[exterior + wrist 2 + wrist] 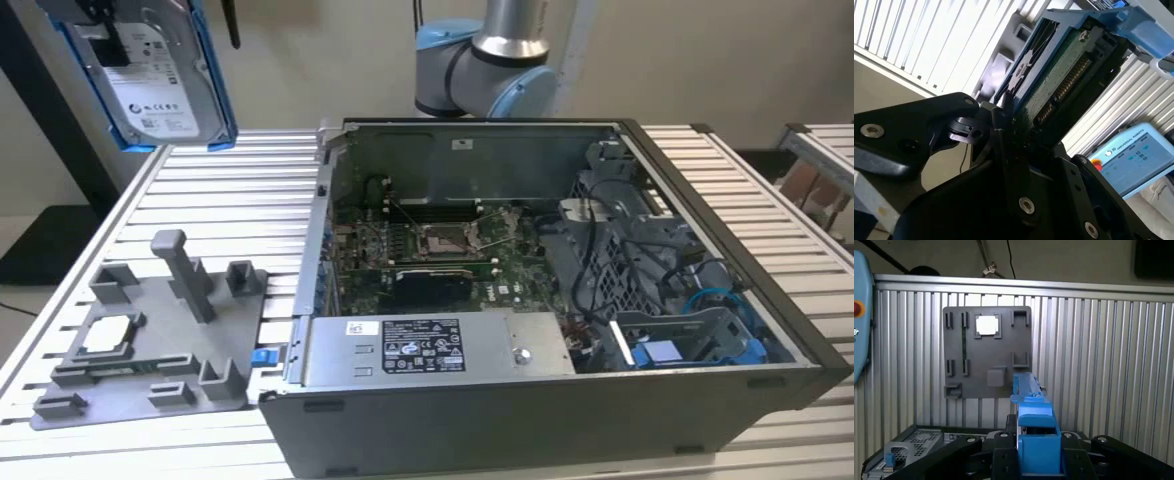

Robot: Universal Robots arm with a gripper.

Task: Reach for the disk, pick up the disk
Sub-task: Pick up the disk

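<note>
We cannot read the small print on the disk's (pixel 140 60) white label (pixel 158 100) or the power supply's (pixel 534 345) sticker (pixel 420 345). The pendant (pixel 1134 157) carries a short line of lettering.

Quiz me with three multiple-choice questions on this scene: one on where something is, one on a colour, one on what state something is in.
1. Where is the hard drive?
A) up in the air above the table
B) in a drawer
C) on the floor

2. What colour is the frame clipped around it?
A) red
B) blue
C) yellow

3. What is the claw doing?
A) open and empty
B) shut on the hard drive
C) shut on a cable

Answers:
1 A: the exterior view shows it high over the ribbed table.
2 B: blue edges run round the drive.
3 B: in the second wrist view its black fingers clamp the drive's edge.
</note>
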